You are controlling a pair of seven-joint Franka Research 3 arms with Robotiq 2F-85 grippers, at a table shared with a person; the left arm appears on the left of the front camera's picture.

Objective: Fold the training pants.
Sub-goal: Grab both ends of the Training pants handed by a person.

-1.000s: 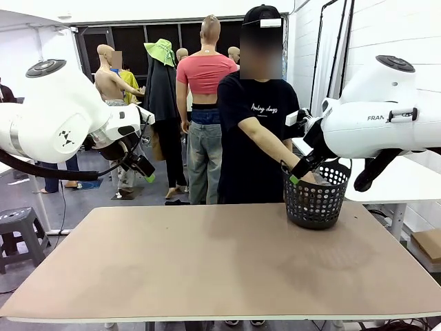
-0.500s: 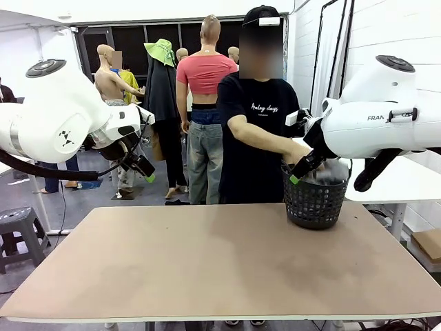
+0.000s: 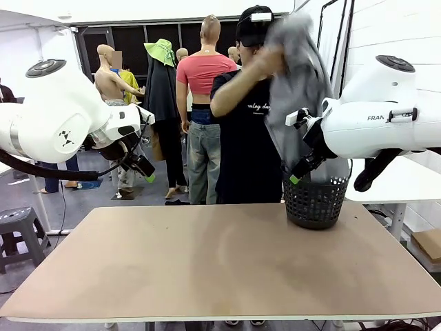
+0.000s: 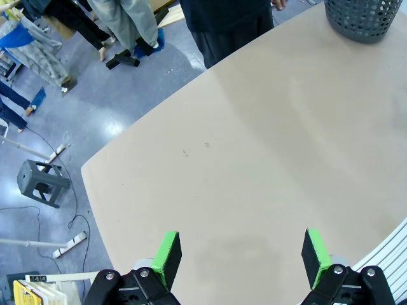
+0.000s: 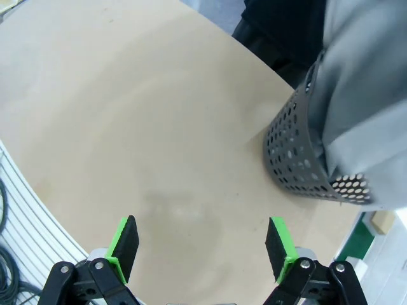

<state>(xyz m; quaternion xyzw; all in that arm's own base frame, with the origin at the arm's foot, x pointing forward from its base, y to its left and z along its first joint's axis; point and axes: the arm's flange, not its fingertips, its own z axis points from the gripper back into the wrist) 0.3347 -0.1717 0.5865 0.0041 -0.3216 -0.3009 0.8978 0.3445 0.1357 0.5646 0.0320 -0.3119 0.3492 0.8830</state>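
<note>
Person (image 3: 241,138) has lifted training pants (image 3: 296,89) from basket (image 3: 315,203) (right arm (image 3: 386,117) reads "FRAN").

The left arm (image 3: 58,117) and right arm (image 3: 386,117) are glossy white shells with round dark tops; a black cable (image 3: 62,175) loops under the left. The left gripper (image 4: 241,251) and right gripper (image 5: 202,244) are black with green pads. The person (image 3: 241,165) wears a black cap (image 3: 252,14) and a lettered black T-shirt (image 3: 238,124).

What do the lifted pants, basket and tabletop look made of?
Training pants: thin grey fabric, smooth, hanging in soft folds.
Basket: likely black moulded plastic, rigid wall with regular round holes.
Table: matte tan board, perhaps laminate; no grain shows.
</note>
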